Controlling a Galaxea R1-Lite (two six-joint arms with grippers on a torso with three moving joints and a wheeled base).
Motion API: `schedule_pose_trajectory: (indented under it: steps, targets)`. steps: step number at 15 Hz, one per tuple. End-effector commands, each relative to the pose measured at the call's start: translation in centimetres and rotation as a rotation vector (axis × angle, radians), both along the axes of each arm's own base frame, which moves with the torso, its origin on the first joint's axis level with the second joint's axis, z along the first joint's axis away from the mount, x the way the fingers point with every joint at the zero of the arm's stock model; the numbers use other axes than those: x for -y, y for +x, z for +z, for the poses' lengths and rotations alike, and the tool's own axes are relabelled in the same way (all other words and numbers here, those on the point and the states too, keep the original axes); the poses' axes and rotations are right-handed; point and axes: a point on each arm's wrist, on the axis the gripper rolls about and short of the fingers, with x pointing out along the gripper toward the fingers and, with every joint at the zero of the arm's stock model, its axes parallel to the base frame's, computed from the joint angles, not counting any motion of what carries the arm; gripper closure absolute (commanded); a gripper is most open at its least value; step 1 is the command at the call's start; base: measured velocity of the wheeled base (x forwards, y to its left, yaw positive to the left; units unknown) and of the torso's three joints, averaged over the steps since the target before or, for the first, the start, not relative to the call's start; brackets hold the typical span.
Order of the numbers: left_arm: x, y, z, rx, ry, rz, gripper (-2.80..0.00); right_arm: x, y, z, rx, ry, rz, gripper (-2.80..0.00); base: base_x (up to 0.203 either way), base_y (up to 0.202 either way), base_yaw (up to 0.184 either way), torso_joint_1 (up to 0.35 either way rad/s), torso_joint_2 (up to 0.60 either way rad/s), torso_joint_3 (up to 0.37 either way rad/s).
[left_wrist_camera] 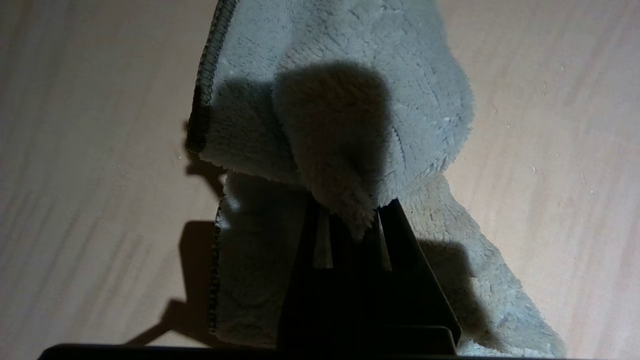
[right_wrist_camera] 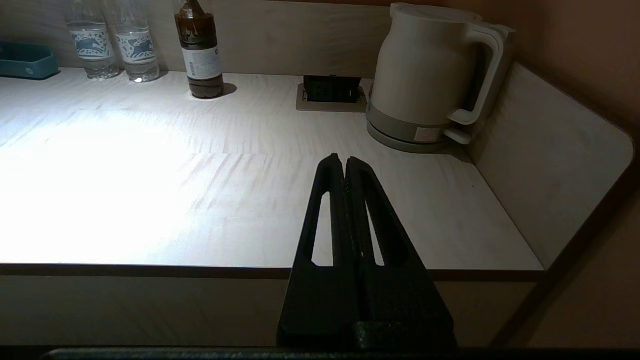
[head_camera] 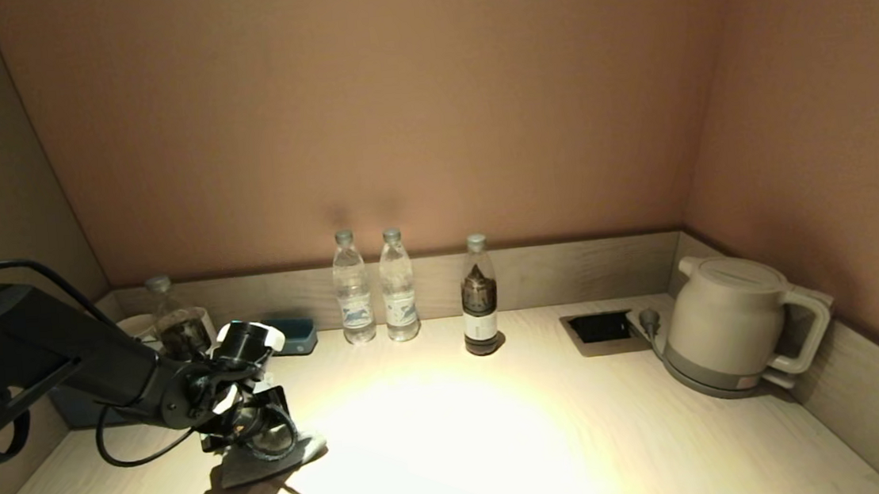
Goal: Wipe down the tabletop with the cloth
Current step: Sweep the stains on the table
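The pale wooden bench (head_camera: 456, 436) lies open across its middle and front; clear plastic water bottles (head_camera: 354, 298), a dark-filled bottle (head_camera: 480, 299) and a cream electric kettle (head_camera: 728, 321) crowd the back.

Dim warm scene overall. Bright pool of light at centre of tabletop (head_camera: 457, 452), fading toward left and right edges and back corners; glare washes out wood grain there. Left arm (head_camera: 60, 368) and cloth (head_camera: 267, 459) cast hard dark shadow toward front left edge. Bottles (head_camera: 380, 292) and kettle (head_camera: 725, 325) along back edge dimly lit. Left wrist view: cloth (left_wrist_camera: 350, 115) half in gripper's shadow, pile sharp. Right wrist view: tabletop (right_wrist_camera: 125, 190) overexposed white, gripper (right_wrist_camera: 345, 167) black silhouette.
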Motion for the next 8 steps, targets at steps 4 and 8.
schedule_pose_trajectory:
  steps: [4, 8]
  targets:
    - [-3.7, 1.8, 0.0, 0.029, 0.011, 0.118, 0.0, 0.0, 0.0, 0.0, -0.001, 0.0, 0.002, 0.0, 0.0, 0.0, 0.0, 0.0, 0.0, 0.0]
    - [-4.2, 2.6, -0.6, 0.03, 0.006, 0.135, 0.0, 0.0, 0.0, 0.0, -0.001, 0.0, 0.002, 0.0, 0.0, 0.0, 0.0, 0.0, 0.0, 0.0]
